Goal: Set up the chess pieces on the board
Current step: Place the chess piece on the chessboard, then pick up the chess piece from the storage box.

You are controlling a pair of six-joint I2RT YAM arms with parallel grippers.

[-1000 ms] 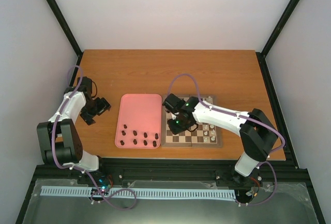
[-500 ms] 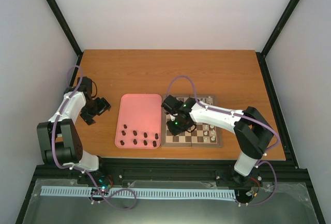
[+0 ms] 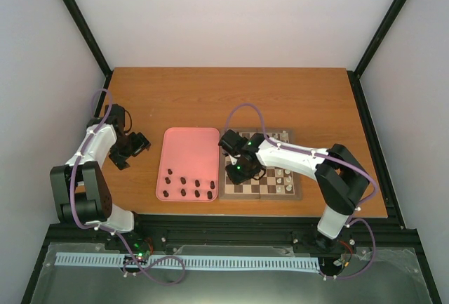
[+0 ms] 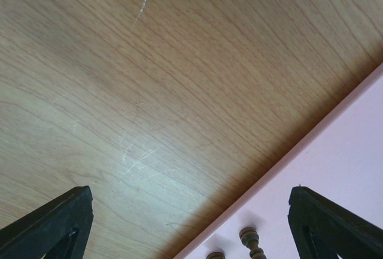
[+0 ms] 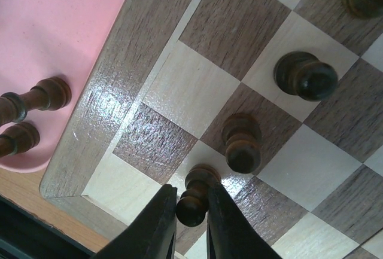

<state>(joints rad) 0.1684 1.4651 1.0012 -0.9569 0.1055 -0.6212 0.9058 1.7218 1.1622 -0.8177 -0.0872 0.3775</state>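
Right gripper [image 5: 191, 206]: I note its fingers pressed onto a small dark brown wooden pawn [image 5: 193, 194] near the corner of the square checkered wooden chessboard [image 5: 99, 142]. Two further dark pawns [image 5: 241, 142] stand close beside it. More dark pieces [image 3: 184, 186] lie on the pink rectangular tray [image 3: 189, 146]. Left gripper [image 4: 191, 223]: fingers spread wide over the brown wooden table [image 4: 149, 79].

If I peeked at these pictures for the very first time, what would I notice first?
Probably the bright pink tray in the middle of the table, with little dark chess pieces lying at its near end. Right beside it, the right end effector pinches one dark piece standing near a corner of the board. The left end effector hangs open over bare wood beside the tray.
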